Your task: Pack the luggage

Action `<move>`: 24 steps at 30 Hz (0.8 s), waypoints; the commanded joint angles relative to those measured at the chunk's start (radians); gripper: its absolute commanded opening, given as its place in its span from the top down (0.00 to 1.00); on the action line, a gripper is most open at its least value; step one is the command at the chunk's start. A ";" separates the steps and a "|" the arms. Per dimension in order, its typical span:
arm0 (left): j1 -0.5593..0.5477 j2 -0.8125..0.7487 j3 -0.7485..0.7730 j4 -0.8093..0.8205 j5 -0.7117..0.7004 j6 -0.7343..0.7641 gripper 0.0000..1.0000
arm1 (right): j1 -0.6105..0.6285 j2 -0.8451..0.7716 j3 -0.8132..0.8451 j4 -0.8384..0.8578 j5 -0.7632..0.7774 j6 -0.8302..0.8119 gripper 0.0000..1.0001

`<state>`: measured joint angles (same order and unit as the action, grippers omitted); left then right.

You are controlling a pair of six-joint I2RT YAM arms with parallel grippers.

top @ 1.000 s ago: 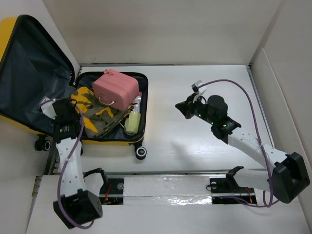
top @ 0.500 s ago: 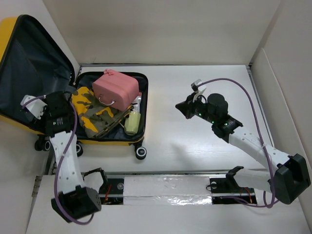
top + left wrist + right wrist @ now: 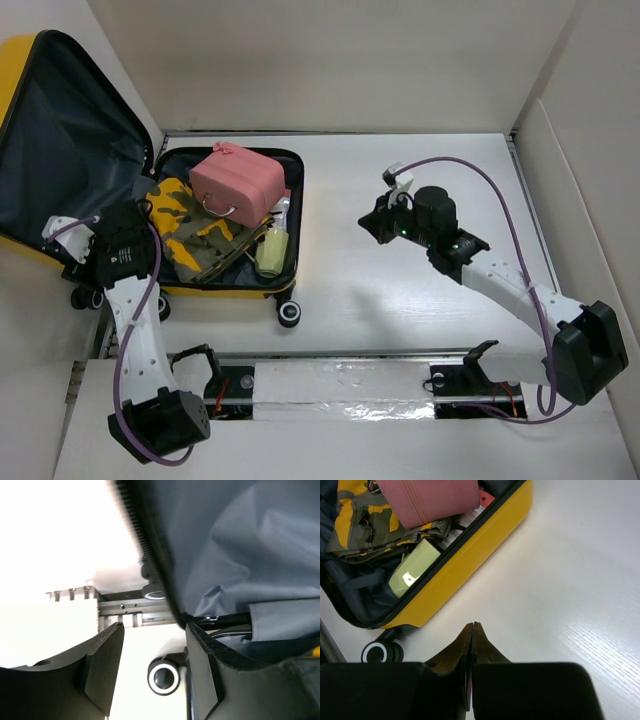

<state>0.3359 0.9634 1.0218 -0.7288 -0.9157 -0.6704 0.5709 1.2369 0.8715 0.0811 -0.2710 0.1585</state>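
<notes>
The yellow luggage (image 3: 232, 291) lies open at the table's left. Its lid (image 3: 60, 140) stands up, showing dark grey lining. The base holds a pink case (image 3: 238, 180), a yellow-olive camouflage cloth (image 3: 190, 230) and a pale green bottle (image 3: 270, 255). My left gripper (image 3: 82, 265) is open and empty at the lid's lower edge. In the left wrist view the gripper (image 3: 154, 645) frames a black wheel (image 3: 163, 677), with the zipper edge (image 3: 150, 555) beside its right finger. My right gripper (image 3: 372, 222) is shut and empty over the table, right of the luggage. The right wrist view (image 3: 472, 627) shows the same.
White walls stand round the table on the left, back and right. A metal rail (image 3: 340, 385) runs along the near edge between the arm bases. Another luggage wheel (image 3: 290, 313) sticks out at the base's front right corner.
My left gripper has swung left, from the base's left side out to the lid's lower edge. My right gripper has barely moved and stays shut.
</notes>
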 commanded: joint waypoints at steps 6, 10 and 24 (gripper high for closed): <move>0.005 -0.016 0.010 -0.049 -0.161 -0.120 0.50 | 0.009 -0.031 0.067 -0.037 0.006 -0.020 0.98; 0.005 0.105 0.200 -0.159 -0.196 -0.196 0.50 | 0.009 -0.028 0.070 -0.046 0.015 -0.034 0.97; 0.005 0.195 0.182 0.055 -0.218 -0.029 0.89 | -0.031 0.044 0.123 -0.167 0.105 -0.036 0.99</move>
<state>0.3359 1.1629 1.1786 -0.7555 -1.0588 -0.6724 0.5575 1.2774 0.9443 -0.0616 -0.1978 0.1310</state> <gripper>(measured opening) 0.152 0.022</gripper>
